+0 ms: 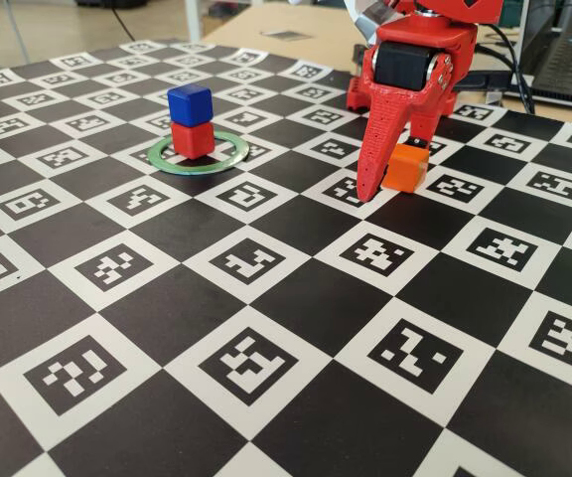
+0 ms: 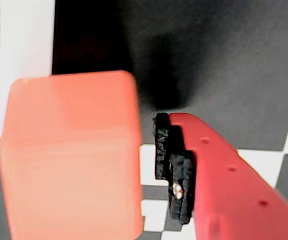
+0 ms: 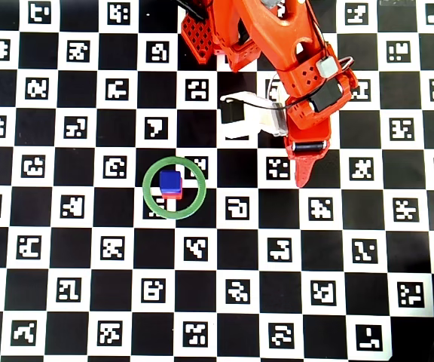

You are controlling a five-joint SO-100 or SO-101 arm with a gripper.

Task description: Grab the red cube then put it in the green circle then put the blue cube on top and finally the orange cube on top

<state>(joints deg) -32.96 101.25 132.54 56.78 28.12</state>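
With the end effector [image 1: 390,187] open astride the orange cube [image 1: 405,167] toward the surface's far right edge, an off-centre squeeze could twist it loose, risking the blue cube [image 1: 189,103] when stacking.

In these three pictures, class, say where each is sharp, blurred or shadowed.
Wrist view: the small matte bright-orange plastic cube fills the left side, soft and washed out, and a dark shadow lies on the board above the red gripper finger. Fixed view: crisp, with even light on the blue cube stacked on the red cube. Overhead view: sharp, flat lighting, no glare.
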